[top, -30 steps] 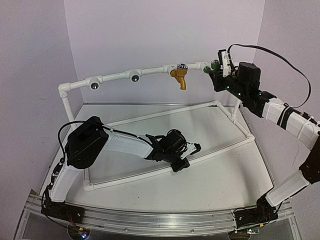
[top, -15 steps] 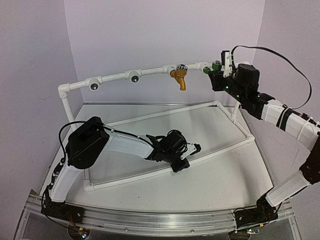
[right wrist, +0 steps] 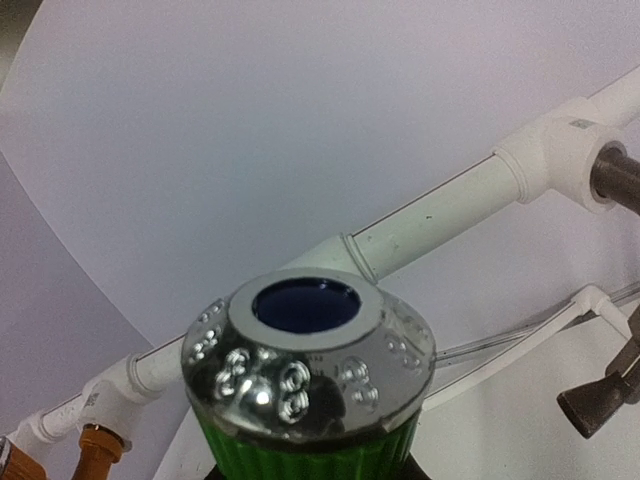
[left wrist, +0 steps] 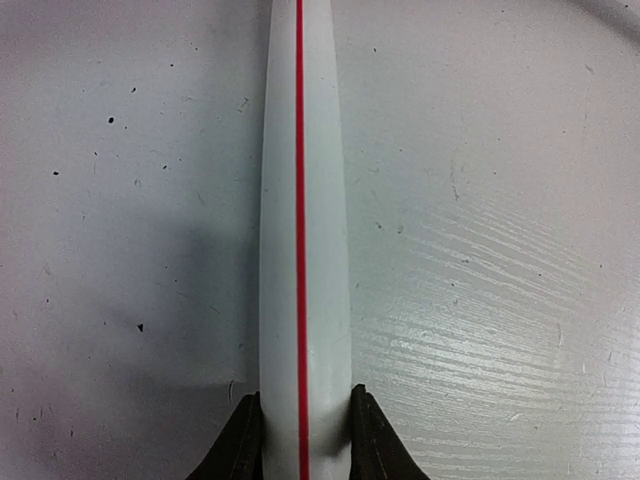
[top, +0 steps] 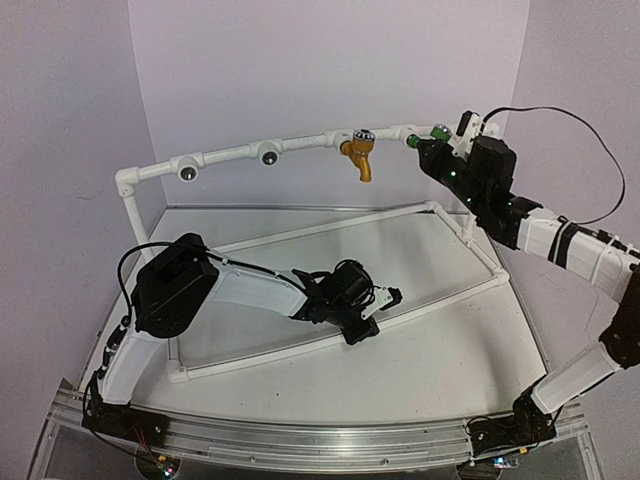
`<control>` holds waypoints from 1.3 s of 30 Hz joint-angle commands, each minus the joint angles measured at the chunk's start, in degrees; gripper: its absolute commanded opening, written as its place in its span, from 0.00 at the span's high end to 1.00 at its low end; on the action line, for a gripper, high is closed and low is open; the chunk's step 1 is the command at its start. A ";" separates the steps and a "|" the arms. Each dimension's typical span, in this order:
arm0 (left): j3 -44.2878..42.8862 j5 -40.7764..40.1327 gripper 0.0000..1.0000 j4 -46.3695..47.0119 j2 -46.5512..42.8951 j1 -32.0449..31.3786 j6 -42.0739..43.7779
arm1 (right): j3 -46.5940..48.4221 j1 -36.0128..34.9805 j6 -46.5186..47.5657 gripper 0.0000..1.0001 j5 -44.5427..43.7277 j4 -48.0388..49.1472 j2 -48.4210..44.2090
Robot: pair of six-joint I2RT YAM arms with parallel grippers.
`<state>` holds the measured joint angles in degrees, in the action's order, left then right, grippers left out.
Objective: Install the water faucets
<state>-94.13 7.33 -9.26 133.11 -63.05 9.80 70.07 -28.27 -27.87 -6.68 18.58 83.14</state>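
The green faucet (top: 437, 131), silver-capped, is at the right end of the white pipe frame's top rail (top: 305, 142), and my right gripper (top: 430, 142) is shut on it. In the right wrist view its cap (right wrist: 310, 345) fills the lower middle, close in front of a white tee (right wrist: 345, 255); the fingers are hidden under it. The mustard-yellow faucet (top: 360, 156) hangs from the rail, spout down, and shows again at the right wrist view's corner (right wrist: 95, 452). My left gripper (top: 372, 312) is shut on the frame's front lower pipe (left wrist: 300, 200), which has a red line.
Two round silver-centred sockets (top: 187, 172) (top: 268, 155) sit on the rail's left half. A dark grey part (right wrist: 620, 180) juts from a white fitting at the right wrist view's edge. Purple walls close in behind and beside the frame.
My right wrist has turned and shifted right while keeping its grip on the green faucet at the rail's end. The left arm has not moved.
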 commanded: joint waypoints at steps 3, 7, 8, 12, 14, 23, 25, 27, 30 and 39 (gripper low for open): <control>2.19 14.46 1.00 -15.24 3.81 -5.24 2.81 | -3.04 -2.30 -14.79 1.00 -9.29 0.56 3.34; 2.11 14.68 1.00 -15.30 3.92 -5.23 2.82 | -4.22 -2.97 -23.59 1.00 -11.49 1.52 3.81; 2.11 14.72 1.00 -15.33 3.94 -5.24 2.82 | -4.32 -3.03 -25.78 1.00 -11.81 1.62 4.09; 2.17 14.79 1.00 -15.37 3.73 -5.24 2.90 | -3.35 -3.43 -32.37 1.00 -12.84 1.63 4.92; 2.14 14.83 1.00 -15.41 3.70 -5.23 2.94 | -2.51 -3.38 -35.78 1.00 -12.38 1.52 5.23; 1.87 16.10 1.00 -15.53 3.90 -5.21 2.99 | -0.40 -3.43 -57.54 1.00 -10.32 0.24 5.00; 1.86 16.63 1.00 -15.58 3.90 -5.24 3.01 | -0.08 -3.43 -62.77 1.00 -10.26 -0.44 4.60; 1.75 17.06 1.00 -15.55 4.02 -5.23 3.06 | 0.32 -3.44 -68.63 1.00 -10.46 -2.71 4.25; 1.59 17.83 1.00 -15.60 3.99 -5.24 2.96 | 1.47 -4.09 -74.94 1.00 -11.36 -5.59 3.78; 1.23 20.17 1.00 -15.65 4.04 -5.56 2.91 | 8.12 -5.04 -86.54 1.00 -12.21 -12.20 3.32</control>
<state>-94.85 8.16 -10.36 133.29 -62.98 9.78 73.42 -32.68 -107.04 -20.45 13.14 85.10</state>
